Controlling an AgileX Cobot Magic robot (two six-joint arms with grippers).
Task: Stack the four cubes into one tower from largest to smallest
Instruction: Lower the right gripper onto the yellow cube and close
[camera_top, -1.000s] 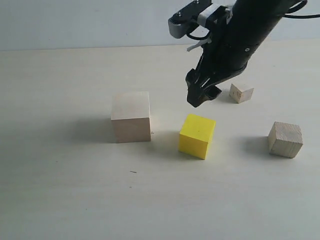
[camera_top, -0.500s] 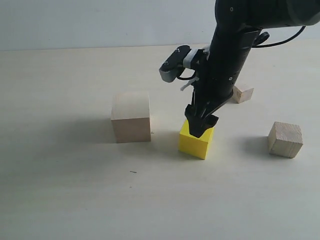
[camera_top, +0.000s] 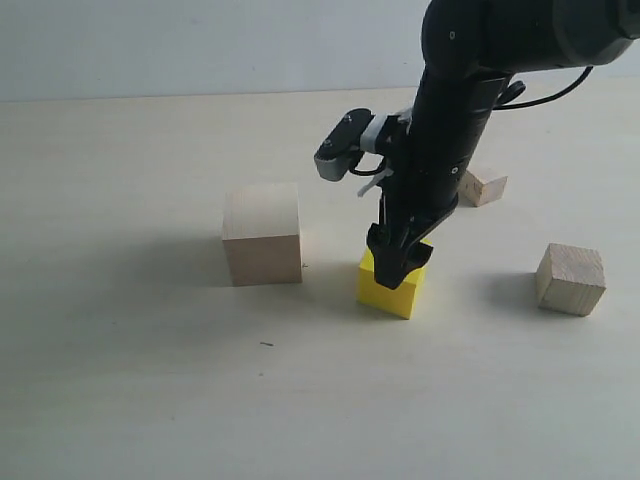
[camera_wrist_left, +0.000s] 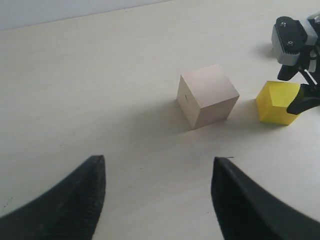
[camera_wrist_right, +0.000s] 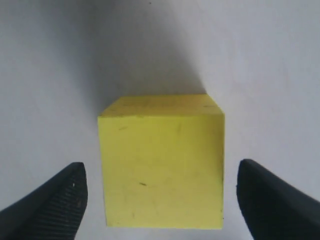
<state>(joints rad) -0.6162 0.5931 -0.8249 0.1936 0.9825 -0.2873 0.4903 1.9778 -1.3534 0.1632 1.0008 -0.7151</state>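
Dropped right down since a second ago: right gripper (camera_wrist_right: 160, 197) now straddles the yellow cube (camera_top: 391, 293), jaws wide apart and not pinching yet. Cube looks light, rigid and maybe a bit slick, so I'd squeeze opposite flat faces mid-height. Large pale cube (camera_top: 262, 233) sits near its 9 o'clock.

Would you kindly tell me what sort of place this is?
Probably a robot lab bench: a plain pale tabletop against a blank wall, loose blocks like the large pale wooden cube, and the right gripper open around the yellow cube.
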